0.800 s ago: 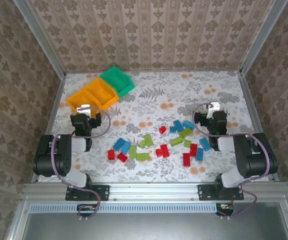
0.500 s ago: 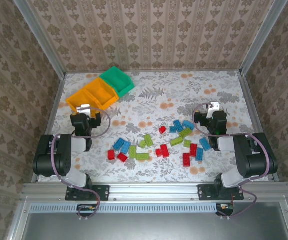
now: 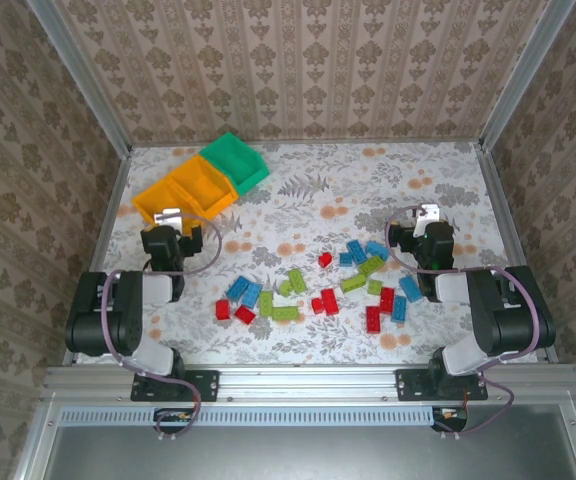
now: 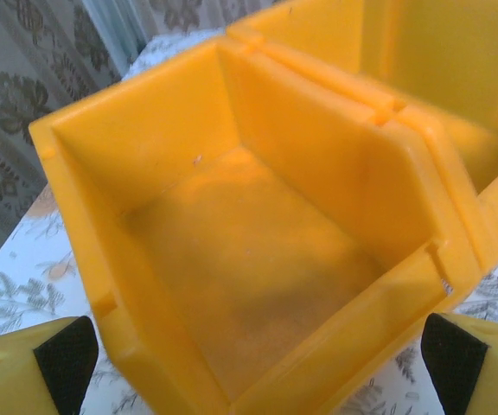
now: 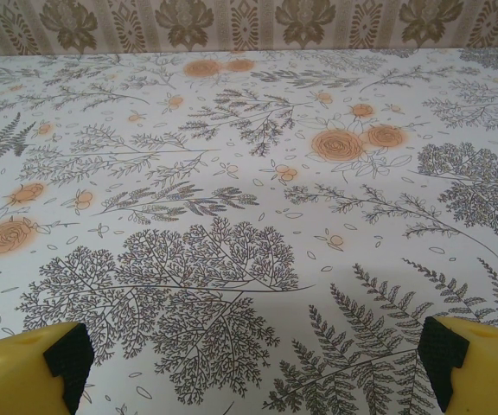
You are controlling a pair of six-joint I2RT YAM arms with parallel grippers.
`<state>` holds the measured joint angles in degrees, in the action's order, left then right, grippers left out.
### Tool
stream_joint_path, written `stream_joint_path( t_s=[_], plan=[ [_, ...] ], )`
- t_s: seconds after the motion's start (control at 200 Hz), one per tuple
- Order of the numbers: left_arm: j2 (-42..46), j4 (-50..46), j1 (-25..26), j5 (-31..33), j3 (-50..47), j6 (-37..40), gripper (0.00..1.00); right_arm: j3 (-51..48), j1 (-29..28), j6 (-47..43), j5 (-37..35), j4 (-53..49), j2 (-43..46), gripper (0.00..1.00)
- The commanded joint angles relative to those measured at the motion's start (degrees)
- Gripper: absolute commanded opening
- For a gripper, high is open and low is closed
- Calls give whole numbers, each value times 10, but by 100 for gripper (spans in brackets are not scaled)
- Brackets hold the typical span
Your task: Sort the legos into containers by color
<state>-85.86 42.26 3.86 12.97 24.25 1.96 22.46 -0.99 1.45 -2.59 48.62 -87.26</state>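
Roughly twenty small studded plastic legos (image 3: pixel 325 300) in red, blue and lime green lie loose on the near middle of the flower-patterned table (image 3: pixel 368 185), between the two arms. Some touch and some stand free. The containers, three open-top plastic bins joined in a slanting row, sit at the far left: two orange-yellow (image 3: pixel 183 192) and one green (image 3: pixel 236 162). The nearest orange-yellow bin (image 4: pixel 318 164) shows a bare floor in the left wrist view. The left jaws are spread wide and empty just near that bin, black pads (image 4: pixel 66 359) on either side of its corner. The right jaws are likewise released and empty over bare table at the right, far of the pile, pads (image 5: pixel 66 353) well apart. Sorting looks unstarted, so the step in hand is a first pick. It would go best on a brick standing alone, such as the single red brick (image 3: pixel 324 259) at the far edge of the pile. Descend straight, close across its short sides without nudging neighbours, and keep one colour per bin, lime green fitting the green one.
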Motion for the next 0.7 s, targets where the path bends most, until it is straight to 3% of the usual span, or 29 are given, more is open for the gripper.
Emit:
stream_joint_path(
  t_s=[0.0,0.06,0.18,0.28,0.475,0.695],
  plan=[
    [74,-202,11,68,95,-39,100,10,2,1,-4,0,-3,100],
    [103,-268,13,72,119,-56,100,10,2,1,-4,-1,-3,100],
    [166,-301,16,122,120,-108,100,10,2,1,-4,-1,-3,100],
    [163,-433,-8,176,177,-196,100,10,2,1,-4,-1,-3,100],
    [49,-623,-87,71,317,-275,100,10,1,1,-4,0,-3,100],
    [-54,-639,-127,-26,394,-289,85,10,2,1,-4,0,-3,100]
  ],
)
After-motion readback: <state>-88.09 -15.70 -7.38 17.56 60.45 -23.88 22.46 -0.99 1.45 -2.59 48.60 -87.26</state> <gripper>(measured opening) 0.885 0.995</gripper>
